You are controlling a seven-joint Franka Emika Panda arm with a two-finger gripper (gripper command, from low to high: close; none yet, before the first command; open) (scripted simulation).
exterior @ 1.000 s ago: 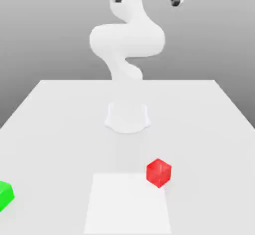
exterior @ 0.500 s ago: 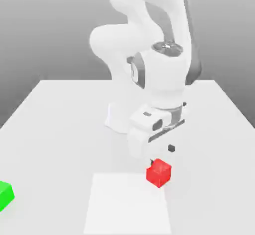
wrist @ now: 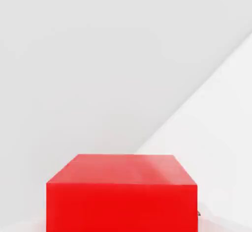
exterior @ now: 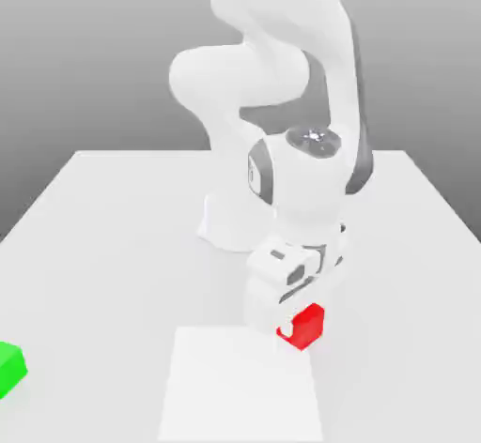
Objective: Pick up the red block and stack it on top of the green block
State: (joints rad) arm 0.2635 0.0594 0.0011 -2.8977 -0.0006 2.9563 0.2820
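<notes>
The red block [exterior: 306, 326] sits on the white table [exterior: 113, 244], right of centre and toward the front in the exterior view. My gripper [exterior: 295, 313] is down low over it, and the white hand covers the block's upper left part. In the hand view the red block [wrist: 122, 192] looms very close, with its top face and one side showing. The green block [exterior: 9, 369] rests far off at the exterior view's left edge, partly cut off by the frame.
The arm's round base [exterior: 240, 223] stands behind the red block at the table's middle. A lighter square patch [exterior: 240, 385] marks the table's front centre, its corner touching the red block's spot.
The arm swung down from high above the table to the red block. Over the last half second the hand dropped lower, and it now covers part of the block.
</notes>
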